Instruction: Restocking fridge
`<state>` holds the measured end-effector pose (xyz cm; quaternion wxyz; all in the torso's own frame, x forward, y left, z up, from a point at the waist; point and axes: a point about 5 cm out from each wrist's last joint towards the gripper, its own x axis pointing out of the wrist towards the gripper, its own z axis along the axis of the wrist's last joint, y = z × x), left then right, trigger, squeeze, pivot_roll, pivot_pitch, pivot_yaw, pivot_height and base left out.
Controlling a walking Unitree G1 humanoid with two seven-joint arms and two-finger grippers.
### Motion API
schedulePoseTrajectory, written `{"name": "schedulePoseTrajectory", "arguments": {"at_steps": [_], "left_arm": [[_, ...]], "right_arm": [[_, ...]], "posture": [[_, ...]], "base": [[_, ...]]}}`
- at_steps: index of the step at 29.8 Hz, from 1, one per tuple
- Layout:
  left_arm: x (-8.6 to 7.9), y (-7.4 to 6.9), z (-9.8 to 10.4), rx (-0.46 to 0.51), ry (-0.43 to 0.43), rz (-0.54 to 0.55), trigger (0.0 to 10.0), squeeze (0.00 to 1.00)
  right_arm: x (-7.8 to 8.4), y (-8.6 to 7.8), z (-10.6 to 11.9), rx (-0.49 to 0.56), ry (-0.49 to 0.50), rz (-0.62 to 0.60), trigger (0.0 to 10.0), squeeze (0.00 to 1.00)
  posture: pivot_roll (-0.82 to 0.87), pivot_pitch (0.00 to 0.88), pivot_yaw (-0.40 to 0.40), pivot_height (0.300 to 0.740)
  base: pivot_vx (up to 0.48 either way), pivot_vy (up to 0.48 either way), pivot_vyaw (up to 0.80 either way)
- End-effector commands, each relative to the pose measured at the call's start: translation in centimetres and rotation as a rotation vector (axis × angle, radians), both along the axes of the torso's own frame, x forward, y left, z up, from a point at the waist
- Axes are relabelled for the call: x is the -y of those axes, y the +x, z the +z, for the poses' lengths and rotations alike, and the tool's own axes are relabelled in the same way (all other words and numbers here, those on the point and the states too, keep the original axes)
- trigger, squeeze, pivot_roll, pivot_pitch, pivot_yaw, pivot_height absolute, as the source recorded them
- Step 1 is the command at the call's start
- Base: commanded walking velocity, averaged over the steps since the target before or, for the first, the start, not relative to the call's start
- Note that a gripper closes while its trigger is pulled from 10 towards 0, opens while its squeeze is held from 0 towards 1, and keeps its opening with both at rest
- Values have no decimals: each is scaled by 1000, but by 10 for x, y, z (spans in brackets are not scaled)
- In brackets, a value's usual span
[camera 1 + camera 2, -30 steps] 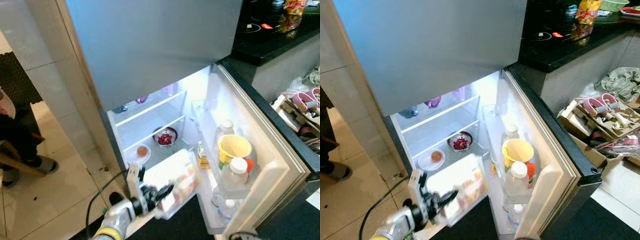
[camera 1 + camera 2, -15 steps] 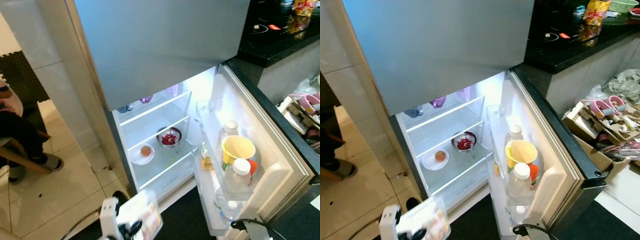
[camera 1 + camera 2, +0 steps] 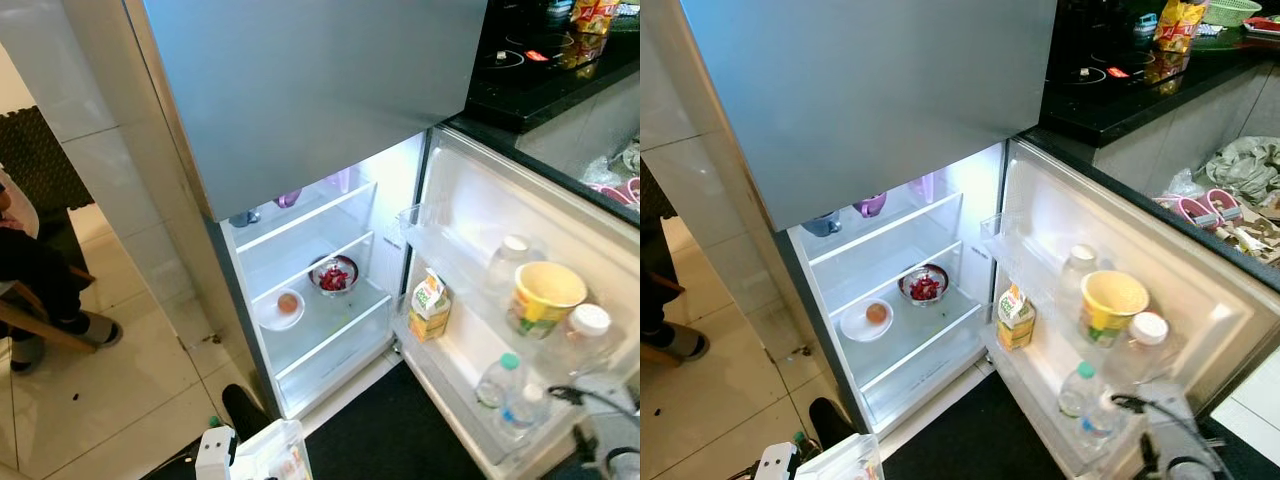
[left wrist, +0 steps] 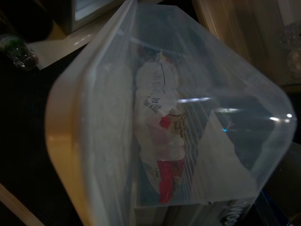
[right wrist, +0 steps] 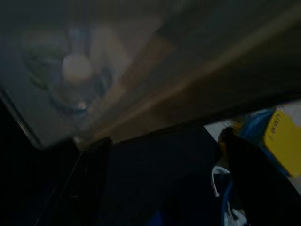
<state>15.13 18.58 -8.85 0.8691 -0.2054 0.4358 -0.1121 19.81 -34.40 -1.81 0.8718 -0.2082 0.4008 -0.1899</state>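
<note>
The lower fridge compartment [image 3: 320,300] stands open, lit inside, with its door [image 3: 520,300] swung wide to the right. On the lowest shelf sit a white plate [image 3: 281,310] carrying a small orange fruit and, just to its right and farther in, a bowl of red fruit [image 3: 333,275]. The door racks hold a juice carton [image 3: 430,306], a yellow cup [image 3: 541,295], and several clear water bottles [image 3: 497,380].

At the near left, low in the head views, the left gripper [image 3: 240,462] carries a clear plastic container [image 4: 160,122]; whether its fingers are clamped on it cannot be told. Through the container's wall a red-and-white packet [image 4: 162,141] is visible inside. The container is near the floor, well short of the fridge shelves.

The right gripper [image 5: 160,174] has its two black fingers apart, close below the door's bottom edge. A black bench [image 3: 1120,80] runs at the far right.
</note>
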Motion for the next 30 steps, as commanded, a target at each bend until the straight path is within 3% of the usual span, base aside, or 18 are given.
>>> {"name": "schedulePoseTrajectory", "arguments": {"at_steps": [1,5,6,11,12,19,24,30], "left_arm": [[-5,1,1,1,24,1,10000,0],[-5,0,0,-10,38,2,10000,0],[-5,-4,-3,-27,73,1,10000,0],[-9,-7,-4,-45,117,25,10000,0],[-15,-10,-6,-59,172,50,10000,0],[-27,-15,-7,-85,261,94,10000,0],[-33,-20,-9,-114,347,85,10000,0],[-28,-24,-11,-136,368,47,10000,0]], "right_arm": [[-15,2,-8,0,66,19,10000,0],[-44,-10,-31,-77,181,61,10000,0],[-67,-24,-48,-143,276,79,10000,0],[-82,-35,-59,-188,352,74,10000,0],[-94,-43,-66,-216,403,87,10000,0],[-108,-46,-71,-245,444,140,10000,0],[-112,-44,-71,-263,432,190,10000,0],[-116,-44,-72,-286,418,224,10000,0]], "posture": [[-1,0,31,740],[-2,0,34,740],[-3,0,36,740],[-2,0,38,740],[-4,0,39,740],[-3,0,41,740],[-3,0,40,740],[0,0,39,740]], "base": [[0,0,0],[0,0,0],[0,0,0],[0,0,0],[0,0,0],[0,0,65],[0,0,774],[0,0,800]]}}
